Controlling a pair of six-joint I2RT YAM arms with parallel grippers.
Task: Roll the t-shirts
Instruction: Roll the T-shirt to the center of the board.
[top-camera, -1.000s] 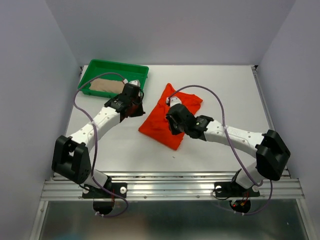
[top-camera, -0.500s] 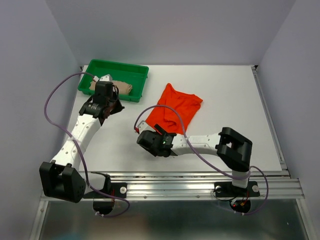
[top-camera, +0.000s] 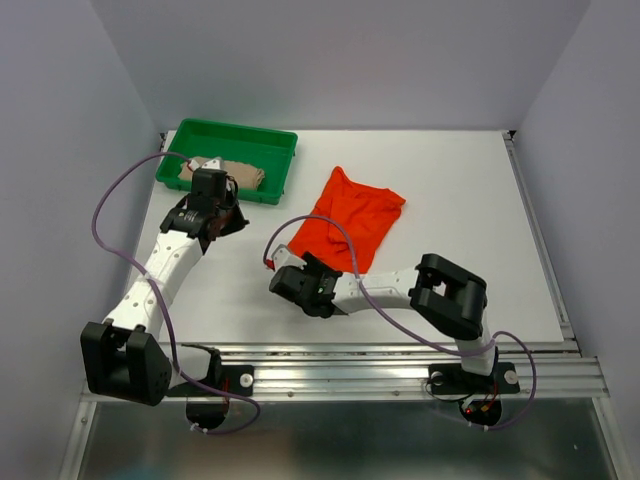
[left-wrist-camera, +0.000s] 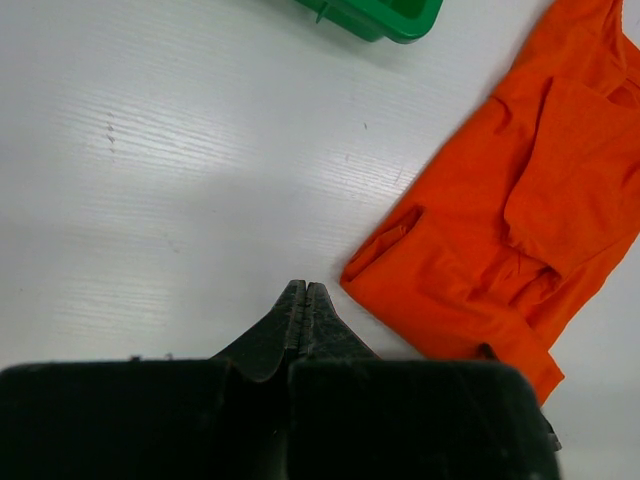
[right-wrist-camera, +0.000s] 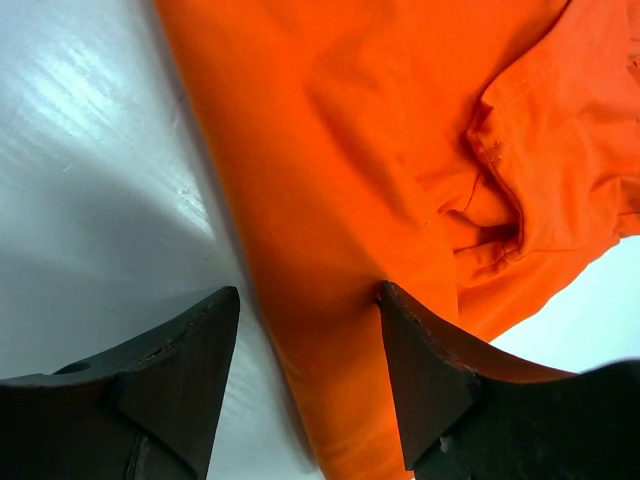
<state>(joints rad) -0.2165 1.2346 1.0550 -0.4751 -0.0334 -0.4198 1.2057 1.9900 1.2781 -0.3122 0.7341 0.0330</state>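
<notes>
The orange-red t-shirt (top-camera: 352, 222) lies crumpled flat on the white table, mid-centre. It fills the right wrist view (right-wrist-camera: 400, 150) and shows at the right of the left wrist view (left-wrist-camera: 520, 200). The beige t-shirt (top-camera: 228, 173) lies folded in the green tray (top-camera: 260, 140). My right gripper (top-camera: 298, 268) is open at the orange shirt's near-left corner, and its jaws (right-wrist-camera: 308, 290) straddle the shirt's edge without closing on it. My left gripper (top-camera: 230, 220) is shut and empty over bare table, just left of the orange shirt and in front of the tray; its fingertips (left-wrist-camera: 303, 285) press together.
The green tray stands at the back left, and its corner shows in the left wrist view (left-wrist-camera: 385, 12). Grey walls enclose the table at the back and both sides. A metal rail (top-camera: 340, 365) runs along the near edge.
The left arm has swung back left, away from the orange shirt. The right arm has drawn back from the shirt's middle to its near-left corner. The shirt lies about as it did before.
</notes>
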